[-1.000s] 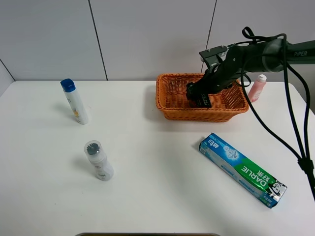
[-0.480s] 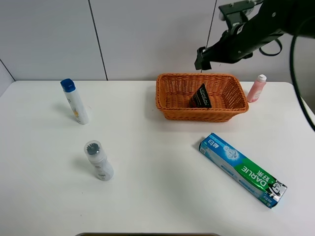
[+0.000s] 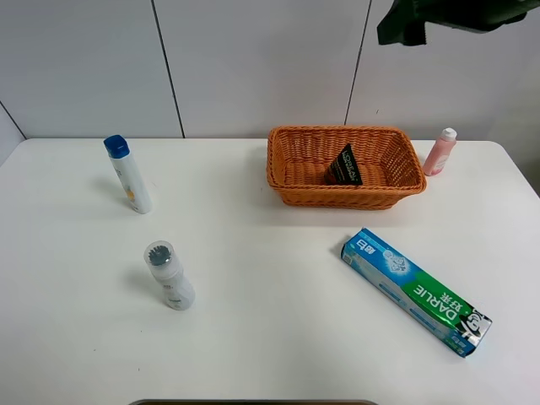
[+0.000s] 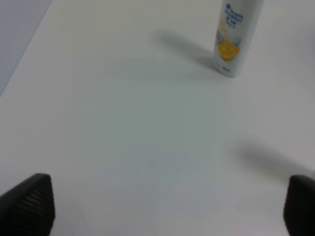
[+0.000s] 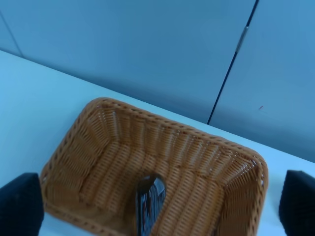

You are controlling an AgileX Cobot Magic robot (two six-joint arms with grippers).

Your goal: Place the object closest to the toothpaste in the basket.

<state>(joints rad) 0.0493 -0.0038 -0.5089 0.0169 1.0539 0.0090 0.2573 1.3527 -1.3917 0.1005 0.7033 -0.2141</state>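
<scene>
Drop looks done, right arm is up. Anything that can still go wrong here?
Mostly minor:
1. The black tube seems to lean against the wicker basket wall rather than lie flat; a bump might tip it over, probably still inside.
2. The right gripper hangs above the basket's far side, open; a careless retract path could clip the pink bottle standing just beside the basket.
3. The toothpaste box lies near the table's front right corner.

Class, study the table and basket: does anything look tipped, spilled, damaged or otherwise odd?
Little stands out. The black tube leans tilted inside the basket, and the grey-capped bottle stands upright on the table. Nothing looks spilled or damaged.
</scene>
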